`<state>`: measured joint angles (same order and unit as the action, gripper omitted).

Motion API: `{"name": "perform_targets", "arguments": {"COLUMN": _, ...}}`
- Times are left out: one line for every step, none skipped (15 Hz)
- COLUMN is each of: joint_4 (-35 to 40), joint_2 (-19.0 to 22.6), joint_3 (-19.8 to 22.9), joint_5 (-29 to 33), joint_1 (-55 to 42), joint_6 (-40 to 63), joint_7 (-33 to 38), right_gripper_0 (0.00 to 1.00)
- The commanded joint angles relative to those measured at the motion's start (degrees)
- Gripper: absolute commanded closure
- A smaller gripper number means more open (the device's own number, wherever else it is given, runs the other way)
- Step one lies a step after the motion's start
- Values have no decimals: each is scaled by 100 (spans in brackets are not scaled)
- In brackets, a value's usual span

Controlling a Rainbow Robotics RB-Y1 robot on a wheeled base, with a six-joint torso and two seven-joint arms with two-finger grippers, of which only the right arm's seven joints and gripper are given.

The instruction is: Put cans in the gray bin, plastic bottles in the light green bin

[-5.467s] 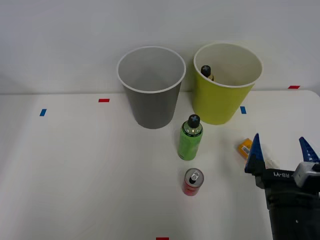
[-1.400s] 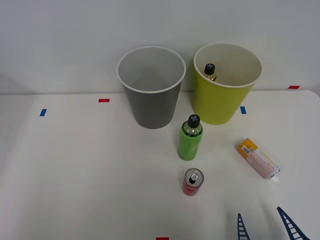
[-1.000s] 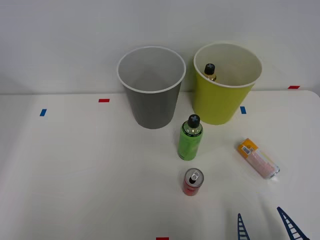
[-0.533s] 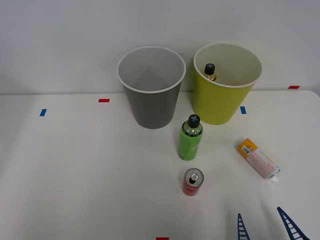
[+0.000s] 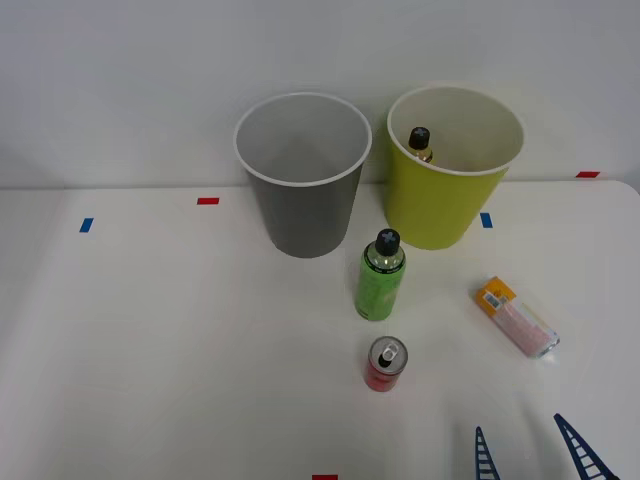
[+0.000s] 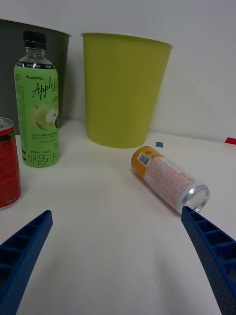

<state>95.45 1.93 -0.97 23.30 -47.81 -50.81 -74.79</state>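
Note:
The gray bin (image 5: 303, 215) (image 6: 7, 74) and the light green bin (image 5: 440, 215) (image 6: 123, 88) stand side by side at the back. A black-capped bottle (image 5: 419, 143) sits inside the light green bin. In front of the bins a green plastic bottle (image 5: 380, 280) (image 6: 39, 108) stands upright. The red can (image 5: 385, 364) (image 6: 7, 167) stands nearer to me. To the right, a pale pink drink container with an orange label (image 5: 516, 316) (image 6: 167, 177) lies on its side, silvery end toward my right gripper. That gripper (image 5: 530, 452) (image 6: 116, 212) is open, low at the front right, holding nothing.
Small tape marks dot the white table: red (image 5: 207, 201) and blue (image 5: 86, 225) at the left, blue (image 5: 486, 220) and red (image 5: 588, 174) at the right, and red (image 5: 325, 477) at the front edge. A white wall rises behind the bins.
My right gripper has drawn back from above the lying pink container to the front right. The bottle in the light green bin shifted slightly. Nothing has moved in the last second.

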Motion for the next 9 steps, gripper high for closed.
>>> {"name": "perform_targets", "arguments": {"joint_4": 0, "joint_2": 0, "joint_3": 0, "joint_5": -1, "joint_1": 0, "joint_6": 1, "joint_7": 0, "right_gripper_0": 10}}
{"name": "perform_targets", "arguments": {"joint_4": 0, "joint_2": 0, "joint_3": 0, "joint_5": -1, "joint_1": 0, "joint_6": 1, "joint_7": 0, "right_gripper_0": 10}}
{"name": "perform_targets", "arguments": {"joint_4": 0, "joint_2": 0, "joint_3": 0, "joint_5": -1, "joint_1": 0, "joint_6": 1, "joint_7": 0, "right_gripper_0": 10}}
{"name": "perform_targets", "arguments": {"joint_4": 0, "joint_2": 0, "joint_3": 0, "joint_5": -1, "joint_1": 0, "joint_6": 1, "joint_7": 0, "right_gripper_0": 10}}
{"name": "perform_targets", "arguments": {"joint_4": 0, "joint_2": 0, "joint_3": 0, "joint_5": -1, "joint_1": 0, "joint_6": 1, "joint_7": 0, "right_gripper_0": 10}}
{"name": "perform_targets", "arguments": {"joint_4": 0, "joint_2": 0, "joint_3": 0, "joint_5": -1, "joint_1": 0, "joint_6": 1, "joint_7": 0, "right_gripper_0": 10}}
{"name": "perform_targets", "arguments": {"joint_4": 0, "joint_2": 0, "joint_3": 0, "joint_5": -1, "joint_1": 0, "joint_6": 1, "joint_7": 0, "right_gripper_0": 10}}
{"name": "perform_targets", "arguments": {"joint_4": 0, "joint_2": 0, "joint_3": 0, "joint_5": -1, "joint_1": 0, "joint_6": 1, "joint_7": 0, "right_gripper_0": 10}}
{"name": "perform_targets", "arguments": {"joint_4": 0, "joint_2": 0, "joint_3": 0, "joint_5": -1, "joint_1": 0, "joint_6": 1, "joint_7": 0, "right_gripper_0": 9}}
